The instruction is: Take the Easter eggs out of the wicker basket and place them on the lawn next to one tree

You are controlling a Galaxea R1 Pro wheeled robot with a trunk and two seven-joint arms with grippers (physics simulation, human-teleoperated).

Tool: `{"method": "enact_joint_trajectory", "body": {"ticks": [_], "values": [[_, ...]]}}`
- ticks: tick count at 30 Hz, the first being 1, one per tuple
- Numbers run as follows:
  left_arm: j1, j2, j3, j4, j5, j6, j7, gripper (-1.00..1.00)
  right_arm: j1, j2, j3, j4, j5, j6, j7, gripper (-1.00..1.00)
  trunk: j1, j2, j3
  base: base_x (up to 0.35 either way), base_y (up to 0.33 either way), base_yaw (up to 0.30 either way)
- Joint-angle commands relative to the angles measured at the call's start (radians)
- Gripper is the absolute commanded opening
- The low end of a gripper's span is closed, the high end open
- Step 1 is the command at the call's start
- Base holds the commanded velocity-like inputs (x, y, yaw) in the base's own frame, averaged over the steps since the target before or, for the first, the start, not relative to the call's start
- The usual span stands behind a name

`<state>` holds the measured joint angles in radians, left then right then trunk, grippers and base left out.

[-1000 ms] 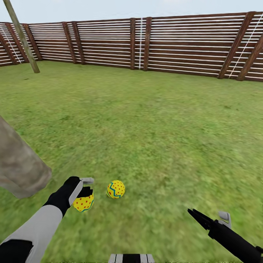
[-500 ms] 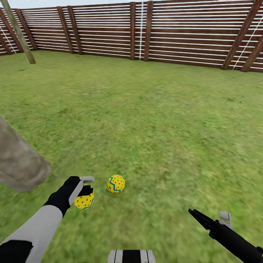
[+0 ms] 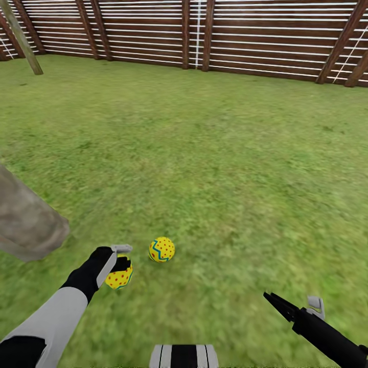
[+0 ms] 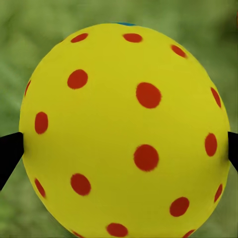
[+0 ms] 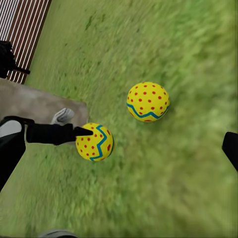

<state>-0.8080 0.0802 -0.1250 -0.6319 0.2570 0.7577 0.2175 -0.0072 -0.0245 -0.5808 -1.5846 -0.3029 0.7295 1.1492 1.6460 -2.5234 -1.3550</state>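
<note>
The lawn [image 3: 220,168] spread wide and green across the garden, closed at the far side by a brown slatted fence [image 3: 255,36]. At the near left stood the thick grey-brown trunk of the tree [image 3: 25,220], and a thinner leaning trunk [image 3: 20,36] rose at the far left by the fence. The left gripper [image 3: 118,268] hung low over the grass just beside the thick trunk, its jaws clamped on a yellow egg with red dots [image 3: 119,278]; in the left wrist view that egg [image 4: 124,134] sat between the two dark fingertips [image 4: 10,153]. A second yellow egg with a blue zigzag band [image 3: 161,250] lay on the grass just beside the held one, near the same trunk. The right gripper [image 3: 294,306] was well apart at the near right, holding nothing, its jaws standing apart in the right wrist view [image 5: 119,144].
</note>
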Motion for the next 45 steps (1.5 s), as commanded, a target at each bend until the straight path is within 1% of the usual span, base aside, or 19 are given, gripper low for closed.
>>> {"method": "enact_joint_trajectory", "body": {"ticks": [1, 3, 7, 10, 45], "values": [[-0.001, 0.002, -0.007, -0.002, 0.01, -0.003, 0.008, -1.0, 0.0, 0.0, -0.001, 0.0, -0.004, 0.007, 0.001, 1.0, 0.0, -0.001, -0.005, 0.0, 0.0, 0.0], [0.0, 0.002, -0.007, -0.016, 0.01, -0.008, 0.008, -1.0, 0.0, 0.0, -0.001, 0.0, -0.004, 0.006, 0.001, 1.0, 0.001, -0.001, -0.012, 0.0, 0.0, 0.0], [0.0, 0.003, -0.007, -0.078, 0.01, -0.01, 0.008, -1.0, 0.0, 0.0, -0.001, 0.0, -0.004, 0.004, 0.001, 1.0, 0.003, -0.002, -0.028, 0.0, 0.0, 0.0], [0.0, 0.003, -0.007, -0.095, 0.01, -0.011, 0.008, -1.0, 0.0, 0.0, -0.001, 0.0, -0.004, 0.004, 0.001, 1.0, 0.004, -0.003, -0.039, 0.0, 0.0, 0.0], [0.0, 0.003, -0.007, -0.123, 0.008, -0.024, 0.009, -1.0, -0.001, 0.0, -0.001, 0.0, -0.004, 0.005, 0.001, 1.0, 0.02, -0.011, -0.175, 0.0, 0.0, 0.0]]}}
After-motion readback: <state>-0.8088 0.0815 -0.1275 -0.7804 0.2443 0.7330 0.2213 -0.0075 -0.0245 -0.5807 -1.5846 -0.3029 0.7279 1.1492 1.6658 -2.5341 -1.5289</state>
